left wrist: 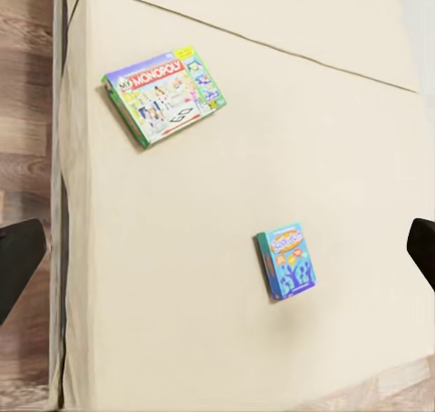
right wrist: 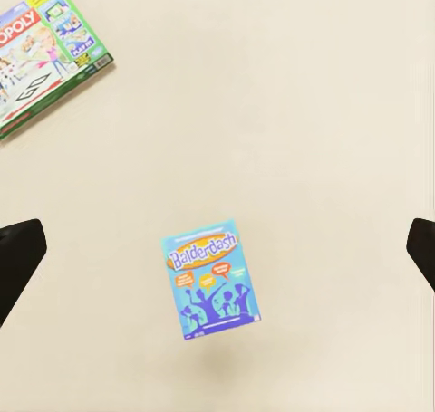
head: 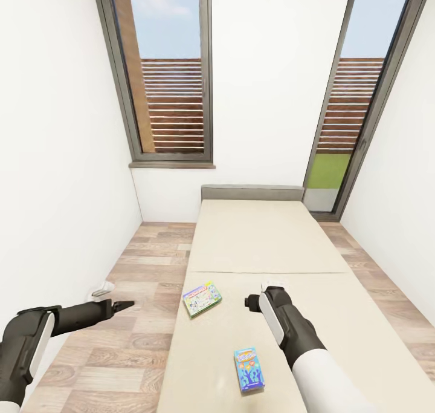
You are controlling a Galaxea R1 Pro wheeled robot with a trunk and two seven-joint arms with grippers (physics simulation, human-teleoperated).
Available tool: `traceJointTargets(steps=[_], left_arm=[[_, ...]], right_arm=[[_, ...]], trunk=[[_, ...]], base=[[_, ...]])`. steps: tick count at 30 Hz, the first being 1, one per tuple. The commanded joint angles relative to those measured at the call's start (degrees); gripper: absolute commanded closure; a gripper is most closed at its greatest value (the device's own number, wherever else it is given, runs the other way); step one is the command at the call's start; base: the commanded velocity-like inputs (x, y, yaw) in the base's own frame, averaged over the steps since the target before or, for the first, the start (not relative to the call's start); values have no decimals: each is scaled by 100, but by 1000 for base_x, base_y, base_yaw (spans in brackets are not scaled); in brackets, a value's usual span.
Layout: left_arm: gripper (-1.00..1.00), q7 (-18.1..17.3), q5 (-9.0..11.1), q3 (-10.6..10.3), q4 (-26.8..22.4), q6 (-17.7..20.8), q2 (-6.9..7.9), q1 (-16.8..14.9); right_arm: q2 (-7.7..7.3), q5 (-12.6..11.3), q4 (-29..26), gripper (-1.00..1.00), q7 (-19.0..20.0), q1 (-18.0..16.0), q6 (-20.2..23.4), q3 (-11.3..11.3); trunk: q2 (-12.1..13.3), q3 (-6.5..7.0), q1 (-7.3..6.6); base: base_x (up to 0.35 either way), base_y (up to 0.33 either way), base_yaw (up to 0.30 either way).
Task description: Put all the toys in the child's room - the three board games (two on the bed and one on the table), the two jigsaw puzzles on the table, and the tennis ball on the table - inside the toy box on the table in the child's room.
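At the lower left of the head view, your left gripper (head: 124, 305) hangs over the wood floor (head: 115, 364), beside the bed (head: 266, 243) and not touching it. In its wrist view the fingertips (left wrist: 18, 258) sit at opposite edges of the frame, so it is spread wide and empty.

Right of it, near the bed's left edge, the green board game (head: 202, 299) lies flat; its lid reads "Monopoly" (left wrist: 163, 93). Further right and lower in the frame, the blue board game (head: 249, 370) lies flat, well apart from the green one; its lid reads "Balderdash" (right wrist: 211, 278).

Your right gripper (head: 249, 302) hangs above the bed at the centre of the head view, to the right of the green game. Its fingertips (right wrist: 18, 253) also stand far apart, holding nothing, with the blue game below, between them.
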Motion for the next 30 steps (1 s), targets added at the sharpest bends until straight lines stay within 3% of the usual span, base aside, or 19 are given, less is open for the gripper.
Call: traceJointTargets(steps=[1,6,13,19,30], left_arm=[[-100,63,-7,6,-2,40,-3,-6],[-100,314,-1,3,0,35,-15,-7],[-100,351,14,5,-5,65,-16,-7],[-100,360,4,-56,-77,302,-230,-45],[-100,333,31,-75,-155,376,-280,-94]], right_arm=[[0,-61,-12,-100,-60,-7,20,10],[0,-132,24,-100,-69,-44,39,-28],[0,-305,89,-100,-195,-68,47,-47],[0,-309,64,-100,-249,-65,64,-42],[0,-303,-108,-100,-253,-71,404,-40]], trunk=[[-13,-13,4],[-13,-13,4],[-13,-13,4],[-13,-13,4],[-13,-43,4]], base=[[0,0,0],[0,0,0],[0,0,0],[0,0,0],[0,0,0]])
